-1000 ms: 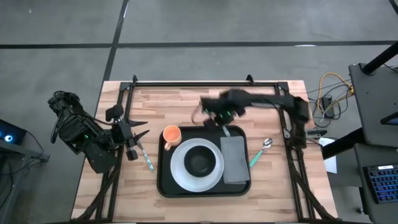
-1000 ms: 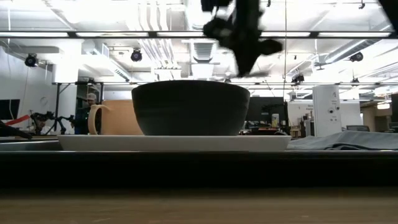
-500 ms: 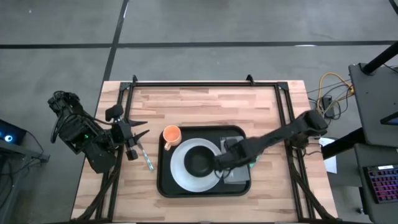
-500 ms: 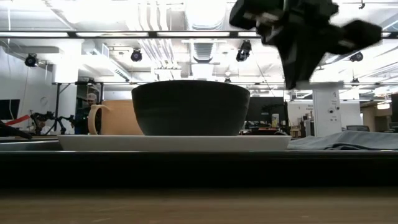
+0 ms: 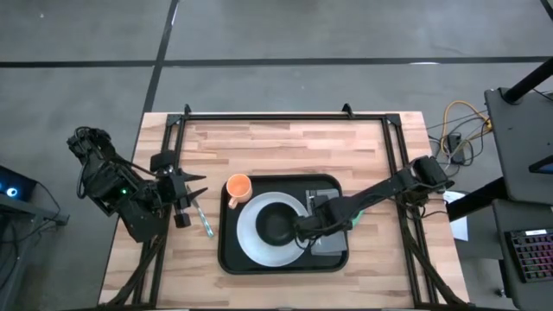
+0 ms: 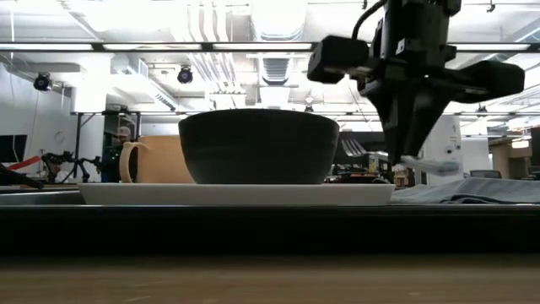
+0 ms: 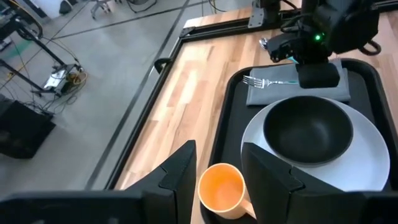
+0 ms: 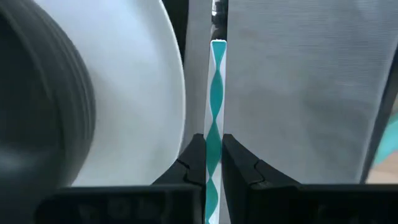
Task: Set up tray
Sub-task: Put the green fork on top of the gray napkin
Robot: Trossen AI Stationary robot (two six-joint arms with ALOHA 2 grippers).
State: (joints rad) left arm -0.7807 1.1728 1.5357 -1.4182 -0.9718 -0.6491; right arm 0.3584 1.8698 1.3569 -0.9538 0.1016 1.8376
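Right gripper [image 5: 304,226] low over the tray [image 5: 226,256], arm stretched across the grey napkin [image 7: 339,92], jaws clamped on a teal-and-white fork handle [image 8: 213,130] beside the white plate [image 5: 249,242]. Tray mid-tabletop [image 5: 276,147], carrying plate with black bowl [image 5: 276,223] in it, and napkin. Orange cup [image 5: 238,187] at tray's far-left corner. Left gripper [image 5: 192,192] parked left of tray, jaws partly apart, empty

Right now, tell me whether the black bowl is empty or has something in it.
Empty. The left wrist view looks down into the black bowl on the white plate, and its dark inside shows nothing in it.
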